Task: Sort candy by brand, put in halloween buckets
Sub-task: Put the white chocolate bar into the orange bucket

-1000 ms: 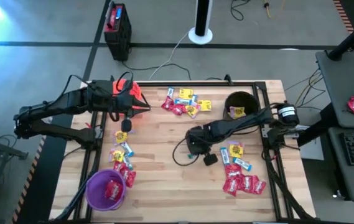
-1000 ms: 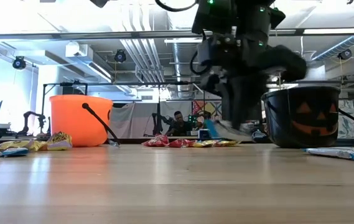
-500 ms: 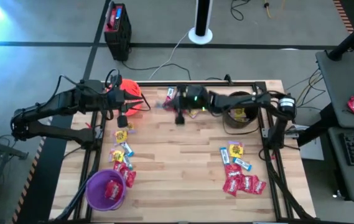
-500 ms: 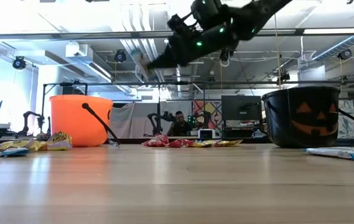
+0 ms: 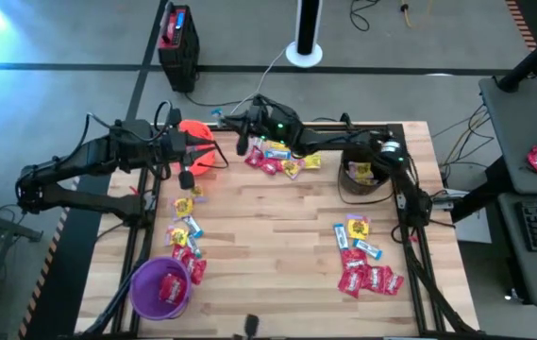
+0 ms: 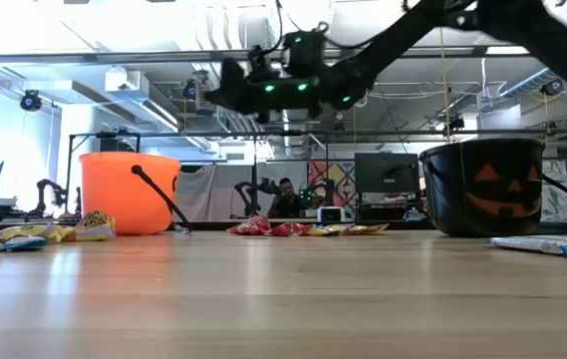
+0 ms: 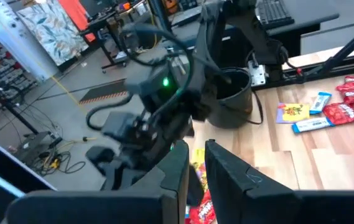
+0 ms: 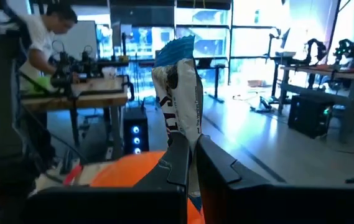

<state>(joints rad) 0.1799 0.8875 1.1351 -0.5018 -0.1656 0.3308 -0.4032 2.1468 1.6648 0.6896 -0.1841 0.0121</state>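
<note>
Blue-and-white candy [image 8: 178,99] is being pinched in the right gripper [image 8: 192,163], just above the orange bucket [image 8: 136,168]; left gripper [image 7: 195,168] nearly closed.

So the right gripper [image 5: 241,144] swung from low over the table's middle up to the far edge, carrying a blue-and-white candy [image 8: 178,102] pinched in its fingers, orange bucket [image 5: 199,147] now just beside it.
</note>
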